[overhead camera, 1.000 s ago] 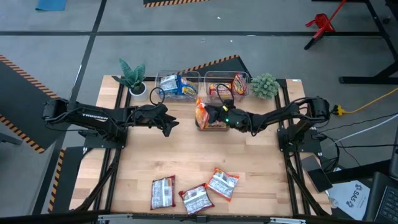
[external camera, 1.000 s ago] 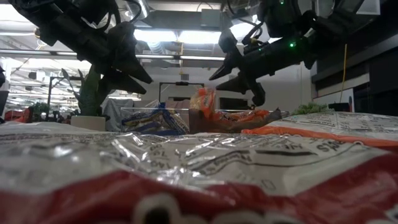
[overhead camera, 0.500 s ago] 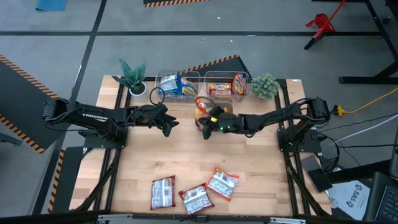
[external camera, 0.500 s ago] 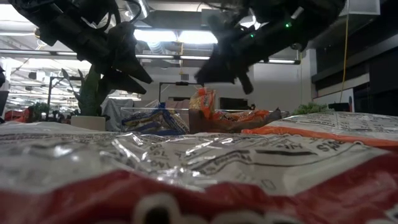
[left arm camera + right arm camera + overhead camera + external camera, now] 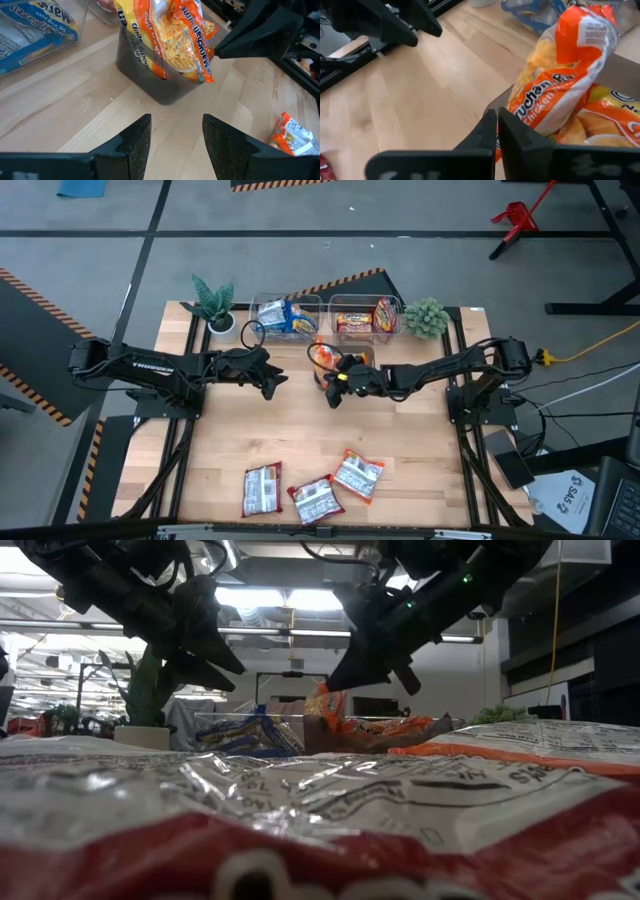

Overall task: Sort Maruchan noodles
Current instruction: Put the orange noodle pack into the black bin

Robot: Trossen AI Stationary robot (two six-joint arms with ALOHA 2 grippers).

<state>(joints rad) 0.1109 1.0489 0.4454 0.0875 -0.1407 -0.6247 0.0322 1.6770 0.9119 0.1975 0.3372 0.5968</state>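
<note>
A dark grey tray (image 5: 150, 80) at the table's far middle holds orange noodle packets standing on end. One orange packet (image 5: 565, 75) leans out over the tray's left end; it also shows in the high view (image 5: 321, 354). My right gripper (image 5: 333, 384) is shut at this packet's edge, over the tray's left end. My left gripper (image 5: 277, 378) hangs open and empty left of the tray, its fingers (image 5: 140, 135) pointing at it. Three red-white and brownish packets (image 5: 315, 500) lie flat near the table's front edge. My right gripper meets the leaning orange packet at its side edge (image 5: 212, 50), near its lower end. The shut fingers (image 5: 485, 130) come slanting down from the table's right; they hide how much of the edge lies between them. The packet stands tilted, its lower end in the tray.
Two clear bins stand behind the tray: one with blue-white packets (image 5: 285, 315), one with red and orange packets (image 5: 365, 316). Small potted plants (image 5: 212, 302) (image 5: 425, 317) flank the bins. The wooden tabletop between the tray and the front packets is bare (image 5: 320, 435).
My right gripper has moved from above the tray toward the table's front, to the tray's left end, and its fingers have gone from open to shut at the orange packet's edge. The packet has stayed standing in the tray.
</note>
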